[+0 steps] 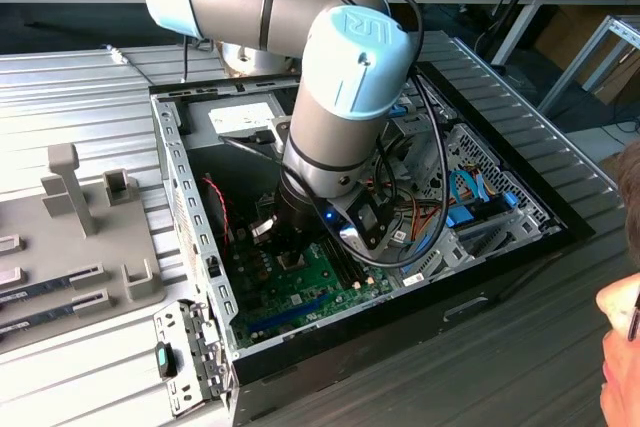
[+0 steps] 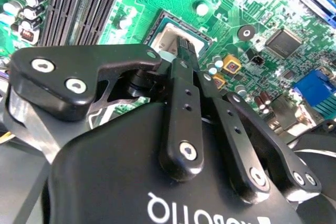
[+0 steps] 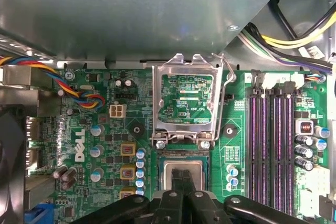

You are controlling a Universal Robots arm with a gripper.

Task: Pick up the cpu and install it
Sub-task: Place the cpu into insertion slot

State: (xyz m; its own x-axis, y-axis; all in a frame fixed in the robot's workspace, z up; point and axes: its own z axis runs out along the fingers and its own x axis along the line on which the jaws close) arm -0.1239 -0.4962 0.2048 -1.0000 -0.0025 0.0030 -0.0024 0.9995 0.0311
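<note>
Black tool [image 2: 185,51], fingers narrowed together, holds tips above the cpu [image 2: 167,40] seated in its socket [image 3: 182,169].

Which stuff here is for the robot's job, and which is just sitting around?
For the job:
- cpu, lying in the socket
- gripper, jaws shut above the cpu
- socket frame, flipped open
- motherboard

Just sitting around:
- memory slots
- coloured wires
- grey jig beside the case
- a person's hand
</note>
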